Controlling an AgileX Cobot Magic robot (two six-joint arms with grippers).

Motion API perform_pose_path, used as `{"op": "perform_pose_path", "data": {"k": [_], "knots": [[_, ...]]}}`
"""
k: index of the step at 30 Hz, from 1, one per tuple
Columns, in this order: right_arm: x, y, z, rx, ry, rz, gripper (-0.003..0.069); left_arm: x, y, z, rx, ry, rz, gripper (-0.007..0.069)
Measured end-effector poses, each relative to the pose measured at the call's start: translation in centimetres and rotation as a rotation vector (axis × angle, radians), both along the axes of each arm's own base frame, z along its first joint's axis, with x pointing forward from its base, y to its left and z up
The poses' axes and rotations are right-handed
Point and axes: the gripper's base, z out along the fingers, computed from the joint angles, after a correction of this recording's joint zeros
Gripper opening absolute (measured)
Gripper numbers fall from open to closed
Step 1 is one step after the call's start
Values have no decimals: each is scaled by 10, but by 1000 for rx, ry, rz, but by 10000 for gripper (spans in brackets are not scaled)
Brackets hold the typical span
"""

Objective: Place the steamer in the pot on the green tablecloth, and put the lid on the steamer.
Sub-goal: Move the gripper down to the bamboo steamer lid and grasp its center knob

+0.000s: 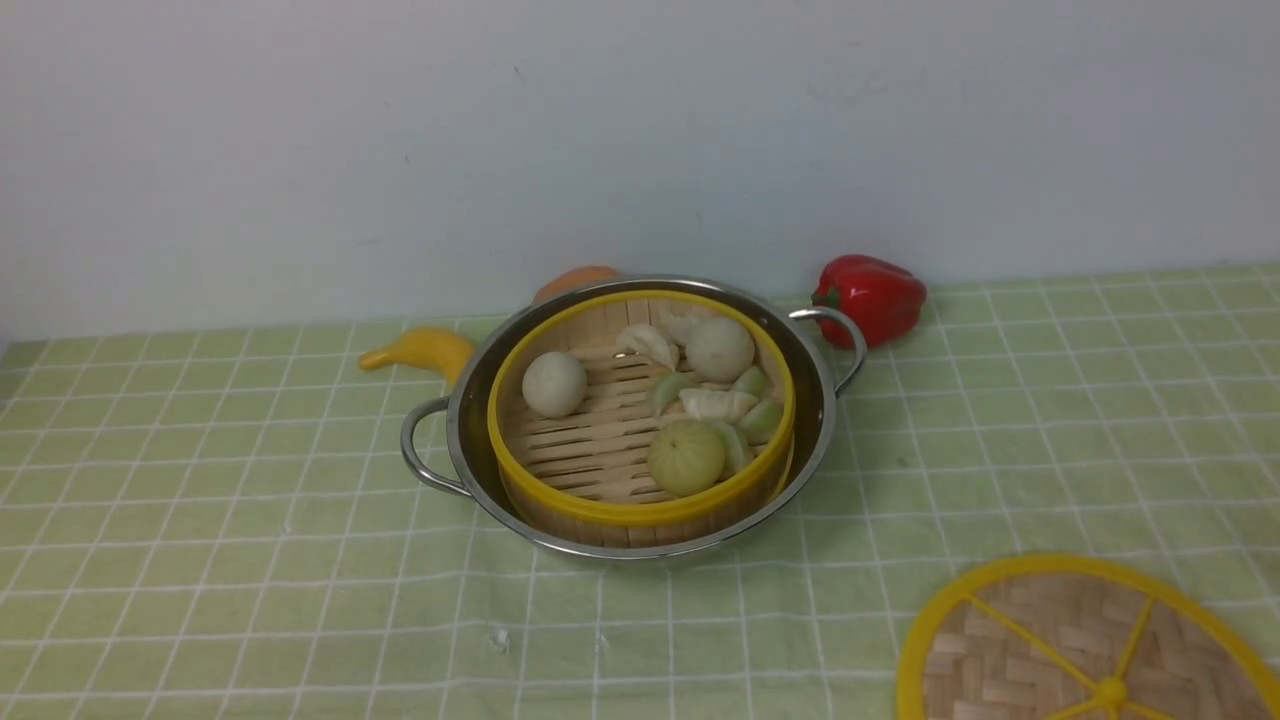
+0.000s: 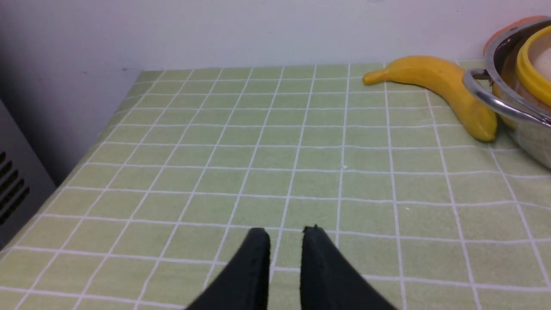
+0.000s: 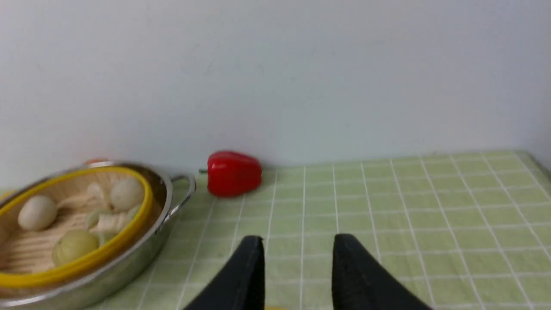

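With its handle-to-handle long axis running from near left to far right, the pot [image 1: 640,552] holds the steamer [image 1: 640,515], while left hand [image 2: 286,258] and right hand [image 3: 299,267] are parted, gripping nothing.

I see a banana [image 1: 425,350] at the back left, an orange thing [image 1: 577,281], mostly hidden, and a red pepper [image 1: 872,300] lying on its side further right.

glossy metal pot [image 1: 457,440], woven bamboo lid [image 1: 1065,625], shiny red pepper [image 1: 875,300]
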Motion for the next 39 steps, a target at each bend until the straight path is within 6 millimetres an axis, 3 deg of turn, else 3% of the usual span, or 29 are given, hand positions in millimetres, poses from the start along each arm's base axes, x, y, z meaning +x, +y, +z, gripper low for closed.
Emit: {"op": "perform_pose_path", "data": {"k": [5, 10, 16, 22, 30, 39], "knots": [[15, 10, 9, 81, 107, 61, 242, 0, 0, 0, 0, 0, 0, 126], [24, 17, 5, 104, 229, 116, 242, 0, 0, 0, 0, 0, 0, 132], [50, 22, -7, -167, 512, 268, 242, 0, 0, 0, 0, 0, 0, 148], [112, 34, -47, -298, 848, 454, 242, 0, 0, 0, 0, 0, 0, 160], [166, 71, -106, -378, 1019, 554, 242, 0, 0, 0, 0, 0, 0, 171], [198, 82, -124, -437, 1057, 527, 242, 0, 0, 0, 0, 0, 0, 190]]}}
